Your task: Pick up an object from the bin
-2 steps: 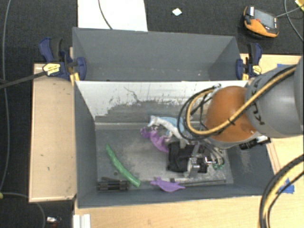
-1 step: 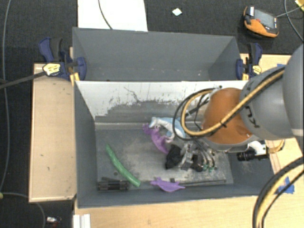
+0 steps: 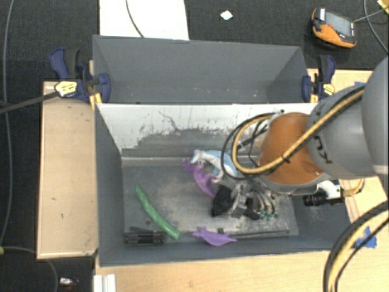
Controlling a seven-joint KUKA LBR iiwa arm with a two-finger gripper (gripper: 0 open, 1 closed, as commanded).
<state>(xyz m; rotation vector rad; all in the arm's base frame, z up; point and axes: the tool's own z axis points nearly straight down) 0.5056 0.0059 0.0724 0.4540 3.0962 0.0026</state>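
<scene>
My gripper (image 3: 236, 203) is down in the bin, right of centre, under the orange wrist cover. Its dark lower end sits just right of a crumpled purple thing (image 3: 203, 177) and touches or nearly touches it. A light blue and white thing (image 3: 209, 159) lies just behind the purple one, toward the back wall. A flat purple scrap (image 3: 214, 237) lies on the floor in front of the gripper, near the front wall. Whether anything is between the jaws is hidden.
A long curved green stick (image 3: 155, 213) lies on the left part of the floor. A small black oblong thing (image 3: 144, 237) rests in the front left corner. The arm and its cables cover the bin's right side.
</scene>
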